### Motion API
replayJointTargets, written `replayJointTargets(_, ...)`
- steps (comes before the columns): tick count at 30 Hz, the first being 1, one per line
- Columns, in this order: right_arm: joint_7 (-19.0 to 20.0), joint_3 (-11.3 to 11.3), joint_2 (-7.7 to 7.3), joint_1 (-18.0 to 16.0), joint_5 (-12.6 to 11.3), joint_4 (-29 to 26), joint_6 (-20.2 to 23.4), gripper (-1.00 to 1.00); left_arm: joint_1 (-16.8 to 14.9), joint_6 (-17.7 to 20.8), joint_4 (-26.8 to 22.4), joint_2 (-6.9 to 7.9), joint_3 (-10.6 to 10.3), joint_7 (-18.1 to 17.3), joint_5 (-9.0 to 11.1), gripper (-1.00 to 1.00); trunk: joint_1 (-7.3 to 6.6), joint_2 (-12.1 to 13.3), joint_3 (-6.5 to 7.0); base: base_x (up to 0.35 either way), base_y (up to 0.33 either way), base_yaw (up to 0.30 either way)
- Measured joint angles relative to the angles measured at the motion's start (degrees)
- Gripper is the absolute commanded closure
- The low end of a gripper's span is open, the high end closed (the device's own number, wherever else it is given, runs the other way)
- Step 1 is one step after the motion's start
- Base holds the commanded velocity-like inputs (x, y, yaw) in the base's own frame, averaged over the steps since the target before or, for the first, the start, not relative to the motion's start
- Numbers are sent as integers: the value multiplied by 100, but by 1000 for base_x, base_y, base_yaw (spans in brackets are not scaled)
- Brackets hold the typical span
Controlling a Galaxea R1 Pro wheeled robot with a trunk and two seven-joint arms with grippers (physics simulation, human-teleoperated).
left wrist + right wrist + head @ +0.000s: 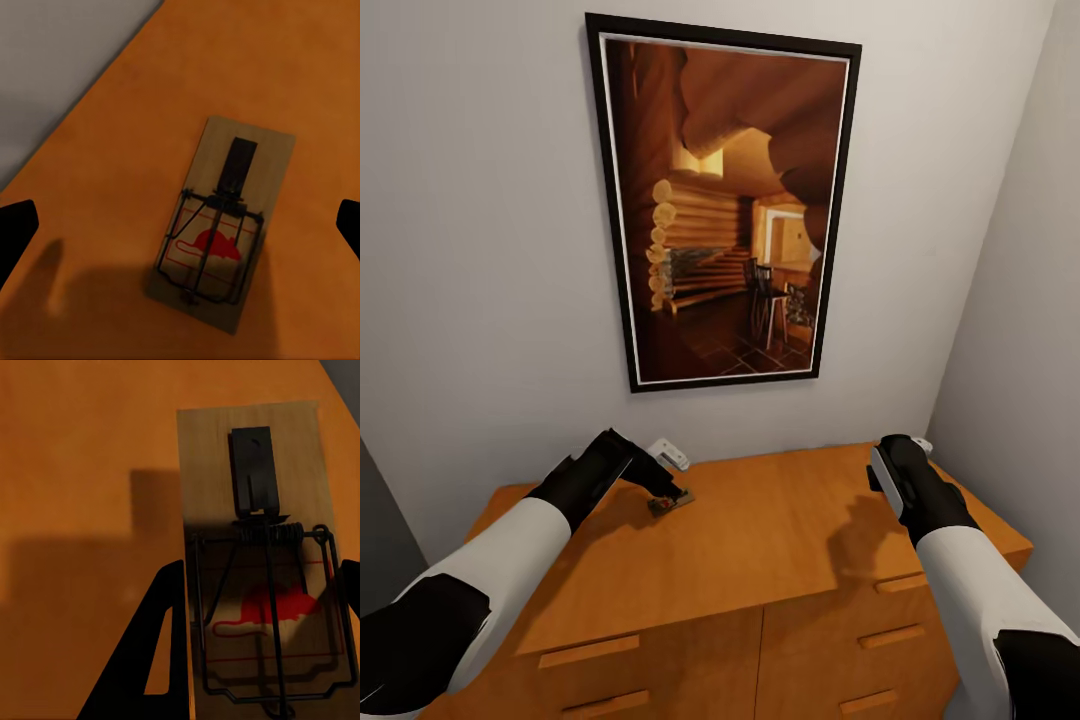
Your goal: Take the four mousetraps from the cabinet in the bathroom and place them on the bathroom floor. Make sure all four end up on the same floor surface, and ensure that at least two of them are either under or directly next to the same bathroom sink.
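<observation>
The orange-brown cabinet (770, 550) stands against the wall below me. One mousetrap (672, 503) lies flat on its top towards the back left, a small wooden board with a wire spring and a red mouse print (221, 225). My left gripper (665, 490) hovers just above it, open, its black fingertips (15, 232) spread wide on either side. My right gripper (895, 470) is above the back right of the top. In the right wrist view a second mousetrap (259, 562) sits between its fingers (165, 622), which press against the board's long edges.
A large framed picture (725, 205) of a log-cabin interior hangs on the white wall behind the cabinet. Another wall (1020, 300) closes in at the right. Drawer handles (590, 650) show on the cabinet front.
</observation>
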Motion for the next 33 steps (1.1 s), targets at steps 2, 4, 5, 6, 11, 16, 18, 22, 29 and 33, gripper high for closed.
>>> replayJointTargets(2,0,-1,3,0,-1,0,0,100,0,0,3,0,4,-3,0,-100,44,-80,-36,0,0,0)
replayJointTargets(4,0,-1,5,-2,-1,0,0,100,0,0,4,4,6,-6,0,-100,88,-161,-72,0,0,0)
replayJointTargets(5,0,0,5,-3,-2,0,0,100,0,0,5,5,6,-6,0,-100,110,-201,-90,0,0,0)
replayJointTargets(6,0,0,6,-2,-2,0,0,100,0,0,5,5,7,-7,0,-100,132,-241,-108,0,0,0)
replayJointTargets(11,0,0,4,0,1,0,0,100,0,-6,11,8,8,-9,0,-100,242,-442,-198,0,0,0)
replayJointTargets(16,0,0,0,-2,3,0,1,100,0,-8,5,8,8,-9,0,-100,308,-564,-252,0,0,0)
replayJointTargets(18,0,0,-1,-2,3,0,1,100,0,-8,2,8,8,-9,0,-100,308,-564,-252,0,0,0)
replayJointTargets(22,0,0,-2,-3,3,0,1,100,0,-9,-6,8,8,-9,0,-100,308,-564,-252,0,0,0)
replayJointTargets(29,0,6,6,-2,0,0,0,100,0,-9,-4,1,8,-9,0,-100,374,-682,-306,0,0,0)
replayJointTargets(33,-2,8,5,-4,10,0,2,100,0,-8,-7,-2,7,-3,1,-100,440,-805,-360,0,0,0)
